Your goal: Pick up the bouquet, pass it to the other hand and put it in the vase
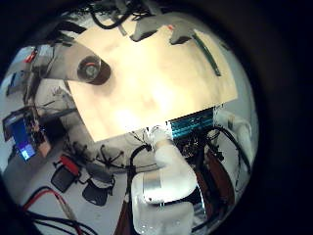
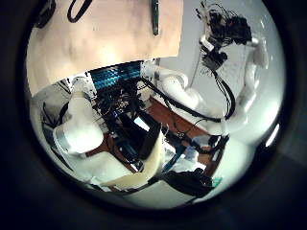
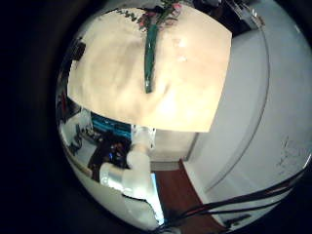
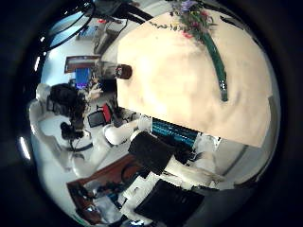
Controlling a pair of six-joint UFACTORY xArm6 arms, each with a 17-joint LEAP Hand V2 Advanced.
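The bouquet [image 3: 151, 54] lies flat on the table [image 3: 107, 78], its long stem running out from the flower heads [image 3: 168, 12]. It also shows in the right thumb side view [image 4: 216, 57], as a thin stem in the left little finger side view [image 1: 206, 54], and in the left thumb side view [image 2: 155, 14]. The vase [image 1: 93, 69] stands upright on the table away from the bouquet, and shows in the right thumb side view [image 4: 123, 71]. The right hand [image 2: 226, 34] has relaxed fingers. The left hand's fingertips [image 1: 149, 26] reach in only at the view's edge.
The table's edge [image 1: 147, 122] runs near the arm bases [image 1: 161, 186]. Beyond it stand chairs [image 1: 96, 186], a screen [image 1: 22, 132] and equipment on the floor. A wall borders the table's far side [image 3: 253, 107].
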